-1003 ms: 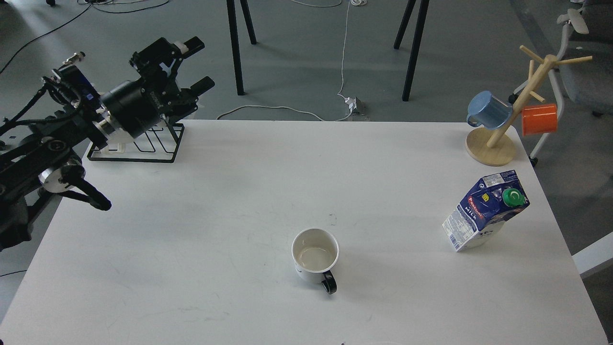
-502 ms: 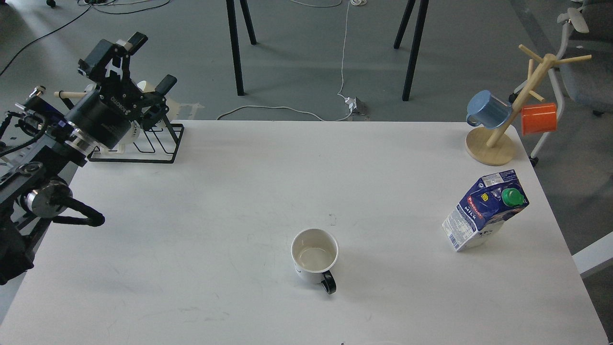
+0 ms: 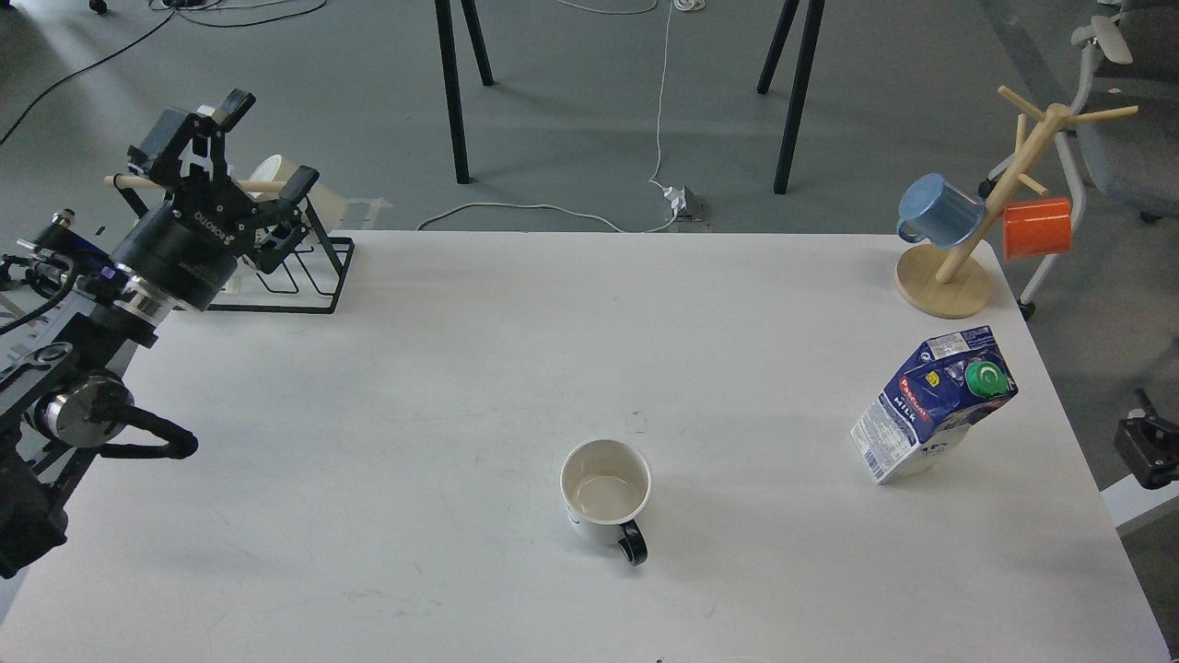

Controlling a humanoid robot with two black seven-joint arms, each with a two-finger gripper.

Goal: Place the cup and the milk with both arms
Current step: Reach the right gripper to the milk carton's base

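The cup (image 3: 605, 492) stands upright on the table (image 3: 461, 368) near its front middle, handle toward the front. The milk (image 3: 932, 405) stands at the right, well apart from it. The left gripper (image 3: 255, 140) hangs over the far-left corner by the rack (image 3: 304, 276), jaws apart and empty, far from both. At the right edge a dark part of the right arm (image 3: 1147, 451) shows; its jaws cannot be told.

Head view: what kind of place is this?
Likely a robotics lab or test room, not a kitchen: a bare white table staged with props, grey floor with loose cables and a power strip, and an office chair at the edge.
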